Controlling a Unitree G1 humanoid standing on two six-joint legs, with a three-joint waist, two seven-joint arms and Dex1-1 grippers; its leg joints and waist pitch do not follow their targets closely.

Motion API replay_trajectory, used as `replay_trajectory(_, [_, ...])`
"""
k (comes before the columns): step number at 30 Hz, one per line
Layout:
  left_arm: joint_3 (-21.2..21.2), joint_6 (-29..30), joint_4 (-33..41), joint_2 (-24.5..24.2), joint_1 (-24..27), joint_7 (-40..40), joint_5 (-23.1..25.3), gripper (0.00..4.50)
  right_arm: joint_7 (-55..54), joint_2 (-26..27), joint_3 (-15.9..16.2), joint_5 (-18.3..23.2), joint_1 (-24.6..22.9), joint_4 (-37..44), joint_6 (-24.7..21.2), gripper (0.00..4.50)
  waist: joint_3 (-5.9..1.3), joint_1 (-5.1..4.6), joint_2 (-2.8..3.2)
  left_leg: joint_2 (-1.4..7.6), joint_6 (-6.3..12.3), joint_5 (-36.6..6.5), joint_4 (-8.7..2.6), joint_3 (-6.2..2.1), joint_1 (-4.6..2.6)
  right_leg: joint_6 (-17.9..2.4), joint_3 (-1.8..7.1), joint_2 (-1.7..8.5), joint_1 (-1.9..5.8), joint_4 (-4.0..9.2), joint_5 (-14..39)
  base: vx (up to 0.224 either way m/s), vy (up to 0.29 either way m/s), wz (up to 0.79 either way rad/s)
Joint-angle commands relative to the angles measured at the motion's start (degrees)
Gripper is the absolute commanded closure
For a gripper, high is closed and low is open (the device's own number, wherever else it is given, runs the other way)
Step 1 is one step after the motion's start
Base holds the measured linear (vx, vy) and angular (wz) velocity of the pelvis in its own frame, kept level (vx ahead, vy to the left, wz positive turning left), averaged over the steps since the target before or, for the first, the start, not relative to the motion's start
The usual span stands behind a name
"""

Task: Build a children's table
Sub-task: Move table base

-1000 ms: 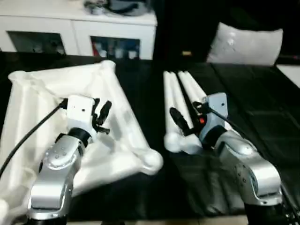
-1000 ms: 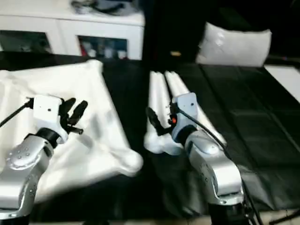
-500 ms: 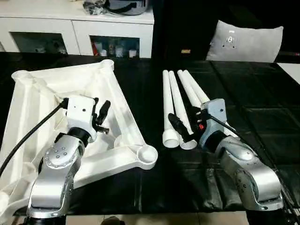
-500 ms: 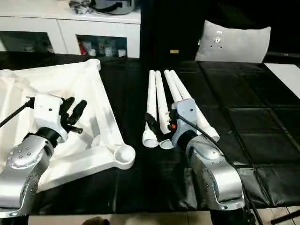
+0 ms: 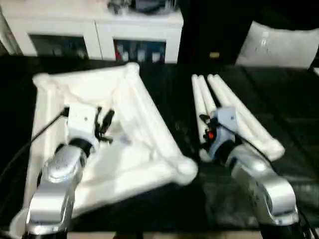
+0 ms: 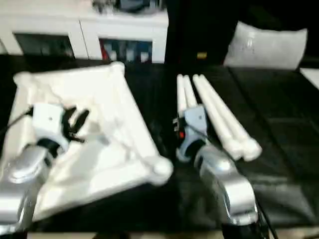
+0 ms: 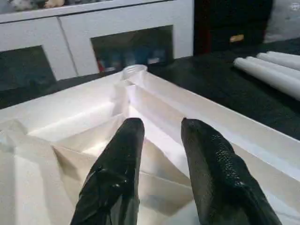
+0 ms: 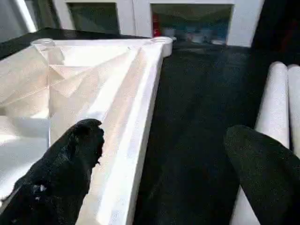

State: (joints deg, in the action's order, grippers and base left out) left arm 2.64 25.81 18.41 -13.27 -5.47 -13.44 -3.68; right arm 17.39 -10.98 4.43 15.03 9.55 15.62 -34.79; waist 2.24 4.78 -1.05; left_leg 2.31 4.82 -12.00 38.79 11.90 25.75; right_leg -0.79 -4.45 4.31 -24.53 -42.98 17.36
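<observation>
- I saw the table top lying upside down on the black mat, ribs up, on my left side, with a round socket at each corner I could see.
- Four white legs lay side by side on the mat to the right of the top, apart from it and not fitted to it.
- My left claw hung over the ribbed inside of the top with its two black fingers a small way apart; nothing sat between them.
- My right claw was spread wide and empty, low over the strip of mat between the top's long edge and the legs.
- A white cabinet with glass doors stood behind the mat, and a grey cushion sat far right.
</observation>
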Motion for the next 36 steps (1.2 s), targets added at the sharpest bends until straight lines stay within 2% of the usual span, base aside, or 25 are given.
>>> replay_trajectory(1, [-0.26,-0.12,-0.02,-0.46,-0.13,0.04,-0.13,2.93,0.0,0.01,-0.63,-0.46,0.18,0.61,0.14,0.0,-2.87,-0.37,-0.72,4.2,-7.73,-11.19,11.61,-11.15,3.53,7.15,12.03,19.57,3.72,14.07,18.48,-0.096,0.175,-0.34])
replay_trajectory(2, [-1.18,-0.84,-0.22,-1.28,-0.32,0.37,1.61,2.93,-0.16,0.07,-0.92,-0.55,0.34,0.5,0.44,0.0,-0.73,-0.71,-1.3,4.6,-14.58,-9.73,8.86,-10.96,0.57,0.53,5.22,13.5,3.55,14.36,28.25,-0.096,0.175,-0.34])
replay_trajectory(3, [-1.27,-0.82,-0.31,-1.24,-0.37,0.54,1.8,2.93,-0.12,-0.02,-0.91,-0.67,0.41,0.46,0.67,0.0,-0.73,-0.71,-1.3,4.6,-14.58,-9.73,8.86,-10.96,0.57,0.53,5.22,13.5,3.55,14.36,28.25,-0.111,0.222,-0.2])
replay_trajectory(4, [-1.33,-0.76,-0.45,-1.13,-0.46,0.75,1.97,2.93,-0.1,-0.19,-0.83,-0.8,0.5,0.4,1.05,0.0,0.16,-3.22,1.1,6.52,-13.73,-19.3,-1.92,-10.41,-5.38,-7.55,-2.78,4.17,2.3,12.95,30.28,-0.051,0.107,-0.04])
replay_trajectory(5, [-1.05,-0.51,-0.54,-0.69,-0.53,1.04,1.67,2.93,-0.14,-0.33,-0.77,-0.94,0.58,0.37,1.32,0.0,-1.96,-4.34,4.77,8.44,-15.55,-24.02,-4.79,-12.03,-6.23,-6.69,-2.3,1.58,3.75,10.34,19.94,-0.143,0.233,0.17])
replay_trajectory(6, [-0.56,-0.31,-0.69,0.02,-0.64,1.6,1.27,2.93,-0.37,-0.41,-0.89,-0.95,0.69,0.35,1.44,0.0,-1.44,-5.35,5.01,14.59,-18.69,-42.46,-11.5,-15.62,-5.77,-4.43,-0.67,-0.02,3.62,5.32,-1.23,-0.132,0.248,0.24])
replay_trajectory(8, [-0.33,-0.25,-0.89,0.47,-0.8,2.12,1.27,2.93,-0.5,-0.54,-1.09,-0.92,0.84,0.29,1.56,0.0,-1.52,-5.8,6.2,16.54,-18.94,-37.68,-12.86,-17.56,-6.6,-2.99,-0.93,-0.85,2.46,2.11,-3.26,-0.101,0.221,0.15])
replay_trajectory(10, [-0.13,-0.28,-1.17,0.94,-0.84,2.88,1.39,2.93,-0.73,-0.66,-1.47,-0.96,0.94,0.15,1.81,0.0,-2.53,-5.82,5.88,16.25,-14.78,-24.37,-11.89,-16.9,-7.28,-2.73,-0.72,-1.27,0.83,0.79,1.87,-0.09,0.118,-0.03])
replay_trajectory(13, [-0.13,-0.27,-1.3,1.1,-0.81,3.33,1.52,2.93,-0.89,-0.74,-1.98,-0.97,1.1,-0.05,1.92,0.0,-3.48,-5.63,4.67,15.56,-7.67,-20.57,-12.36,-17.28,-8.26,-2.69,0.26,-0.88,0.96,1.96,3.33,-0.073,-0.028,-0.06])
replay_trajectory(16, [-0.16,-0.37,-1.31,1.32,-0.83,3.62,1.49,2.93,-0.59,-0.83,-2.32,-1.11,1.23,-0.24,1.94,0.0,-3.45,-5.43,1.99,13.44,1.92,-17.95,-13.13,-15.36,-6.59,-10.74,2.36,0.47,2.72,5.11,0.41,-0.063,-0.185,-0.01])
replay_trajectory(17, [-0.19,-0.36,-1.27,1.37,-0.83,3.68,1.49,2.93,-0.57,-0.84,-2.32,-1.16,1.25,-0.27,1.95,0.0,-3.24,-4.4,-0.89,4.96,2.23,-18.66,-6.02,-8.83,-3.83,-27.91,3.7,2.6,4.13,13.54,1.34,-0.061,-0.251,0.02])
replay_trajectory(18, [-0.27,-0.32,-1.14,1.57,-0.82,3.91,1.5,2.93,-0.54,-0.93,-2.3,-1.3,1.34,-0.36,1.91,0.0,-3.63,-3.18,-2.45,2.11,1.98,-16.47,2.83,-5.04,-2.86,-31.63,4.4,4.35,5.62,15.78,3.68,-0.042,-0.263,0.0])
replay_trajectory(19, [-0.29,-0.27,-1.05,1.74,-0.81,4.06,1.57,2.93,-0.61,-1.01,-2.26,-1.36,1.4,-0.45,1.84,0.0,-3.26,-2.36,-2.36,2.9,0.9,-14.22,7.05,-3.94,-2.08,-31.56,4.44,6.0,6.0,16.28,8.85,-0.039,-0.261,-0.09])
replay_trajectory(20, [-0.29,-0.22,-0.98,1.87,-0.81,4.19,1.64,2.93,-0.67,-1.07,-2.23,-1.4,1.45,-0.53,1.8,0.0,-2.38,-2.45,-2.97,3.16,-1.2,-12.96,8.75,-3.67,-0.17,-26.82,5.01,5.26,6.16,15.59,11.39,-0.039,-0.261,-0.09])
replay_trajectory(23, [0.16,0.1,-0.7,2.54,-0.67,5.19,1.56,2.93,-0.69,-1.23,-2.15,-1.39,1.56,-0.7,1.68,0.0,-3.3,-2.68,-1.33,3.36,0.95,-12.9,3.27,-4.59,-1.68,-13.87,5.86,4.27,8.74,16.49,9.3,-0.042,-0.211,0.06])
replay_trajectory(24, [0.24,0.41,-0.59,2.6,-0.61,5.41,1.63,2.93,-0.63,-1.3,-2.11,-1.38,1.52,-0.68,1.65,0.0,-3.78,-2.07,1.39,7.6,3.64,-6.54,-2.31,-6.62,-4.24,-1.3,3.71,1.78,8.33,17.65,6.09,-0.051,-0.194,0.13])
replay_trajectory(25, [0.32,0.82,-0.41,2.64,-0.53,5.64,1.71,2.93,-0.51,-1.43,-2.05,-1.36,1.39,-0.59,1.57,0.0,-4.67,-2.6,2.73,14.41,6.55,2.35,-4.97,-10.71,-7.54,4.03,0.41,0.07,6.13,14.03,2.7,-0.028,-0.101,0.07])
replay_trajectory(26, [0.37,0.97,-0.32,2.63,-0.5,5.7,1.79,2.93,-0.42,-1.49,-2.04,-1.33,1.3,-0.5,1.49,0.0,-4.62,-4.05,2.44,25.22,15.31,10.61,-7.87,-15.61,-9.98,7.85,0.54,2.36,-0.31,2.76,7.19,-0.043,-0.173,0.06])
replay_trajectory(27, [0.45,1.06,-0.25,2.61,-0.49,5.75,1.85,2.93,-0.35,-1.53,-2.04,-1.3,1.22,-0.41,1.42,0.0,-4.6,-4.38,1.0,19.13,19.86,27.04,-4.4,-12.78,-11.32,4.23,3.83,3.74,-4.68,0.43,-1.14,-0.032,-0.128,0.02])
replay_trajectory(28, [0.56,1.09,-0.2,2.63,-0.47,5.84,1.86,2.93,-0.32,-1.54,-2.04,-1.29,1.17,-0.37,1.4,0.0,-3.94,-3.92,0.38,15.4,20.2,31.78,-3.29,-10.41,-9.46,2.72,5.45,4.38,-3.89,2.9,-7.34,-0.05,-0.212,0.0])
replay_trajectory(29, [0.69,1.15,-0.15,2.48,-0.48,5.89,1.91,2.93,-0.19,-1.63,-1.94,-1.33,1.06,-0.37,1.48,0.0,-3.36,-2.82,-1.56,7.31,13.84,21.94,-1.88,-6.33,-4.84,2.94,6.5,3.81,0.77,8.85,-11.03,-0.036,-0.139,0.01])
replay_trajectory(30, [0.77,1.21,-0.12,2.35,-0.48,5.91,1.95,2.93,-0.11,-1.7,-1.86,-1.36,0.99,-0.39,1.55,0.0,-3.88,-2.65,-2.37,6.2,8.07,12.5,-2.31,-6.54,-3.63,4.22,7.48,6.03,3.93,9.21,-8.26,-0.079,-0.184,-0.08])
replay_trajectory(32, [0.99,0.91,-0.17,2.17,-0.46,5.86,1.86,2.93,-0.04,-1.68,-1.76,-1.49,0.93,-0.47,1.8,0.0,-3.24,-1.32,-2.47,7.58,-1.09,1.84,-4.97,-6.0,-3.93,2.15,6.74,5.03,4.61,10.37,-2.83,-0.091,-0.186,-0.06])
replay_trajectory(35, [1.42,0.03,0.31,2.28,-0.11,5.07,0.48,2.93,0.59,-1.72,-1.16,-1.6,1.36,-0.8,2.56,0.0,-2.68,-1.69,-1.4,8.32,-5.41,-2.93,-6.75,-5.49,-4.26,-1.3,5.69,3.68,4.6,11.23,3.36,-0.059,-0.115,-0.05])
replay_trajectory(36, [1.6,0.31,0.54,2.4,-0.11,4.95,0.18,2.74,0.92,-1.57,-1.26,-1.06,1.43,-0.71,2.29,0.0,-1.99,-1.66,-1.37,8.26,-4.64,-6.92,-8.22,-6.8,-2.79,-3.21,3.7,4.34,6.03,11.33,7.95,-0.06,-0.086,0.07])
